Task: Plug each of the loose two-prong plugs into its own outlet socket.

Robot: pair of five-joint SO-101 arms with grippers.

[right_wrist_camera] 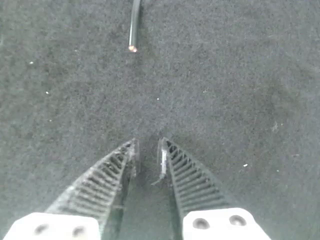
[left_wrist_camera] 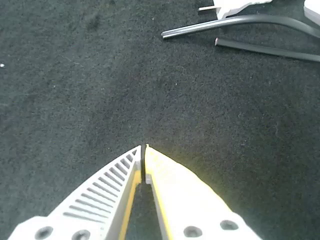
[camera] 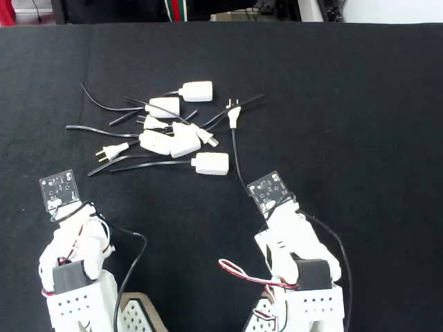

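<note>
Status: no insertion is evident; the task appears to be at its start.

- Heap of white outlet sockets (camera: 211, 163), plugs and black cords (camera: 149, 164): lies in the far-left part of the black table (camera: 360, 104), just ahead of the arms.
- Left-hand plug (camera: 116, 149): at the heap's near-left edge, prongs bare, in no socket.
- Far plug (camera: 233, 113): at the heap's right edge, prongs bare and pointing away from the arms, its cord trailing back toward the right arm.
- Centre of heap: sockets and plugs crowd and overlap, so whether any pair is mated cannot be told.
- Left gripper (left_wrist_camera: 144, 149): over bare cloth, fingertips pressed together, holding nothing.
- Right gripper (right_wrist_camera: 148, 145): over bare cloth, fingertips a narrow gap apart, holding nothing. A cut cord end (right_wrist_camera: 132, 47) lies ahead of it.

Remaining, as judged: every pairing.

Obstruction: crossed cords and touching bodies are likely to drag neighbours when one piece is lifted.
</note>
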